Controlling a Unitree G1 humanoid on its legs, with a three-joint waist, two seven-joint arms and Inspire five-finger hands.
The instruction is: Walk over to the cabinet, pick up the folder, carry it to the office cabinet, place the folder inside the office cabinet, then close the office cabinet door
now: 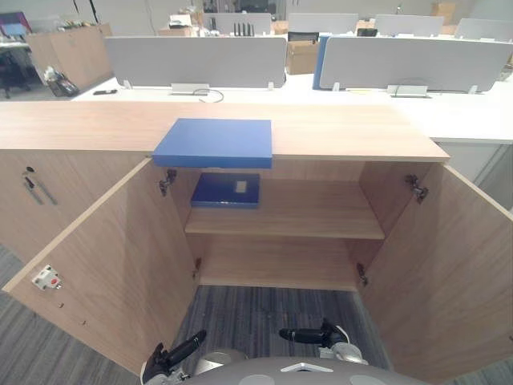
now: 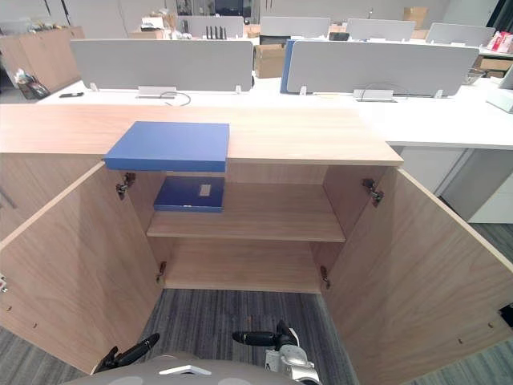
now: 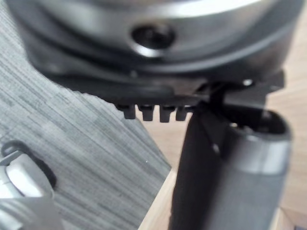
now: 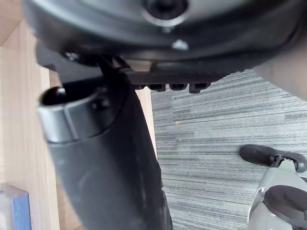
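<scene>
Folder [image 1: 215,142], blue, lies flat on the cabinet [image 1: 345,128] top, overhanging the open front. A darker folder [image 1: 225,191] rests on the upper shelf [image 1: 313,216]. Left hand [image 1: 183,351] and right hand [image 1: 304,335] hang low, fingers relaxed, empty.

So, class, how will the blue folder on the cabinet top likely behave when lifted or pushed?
The folder probably stays stiff: its front edge juts past the cabinet top without drooping. Its smooth cover may slide easily on the wood. Pulled further forward, it could tip off.
</scene>
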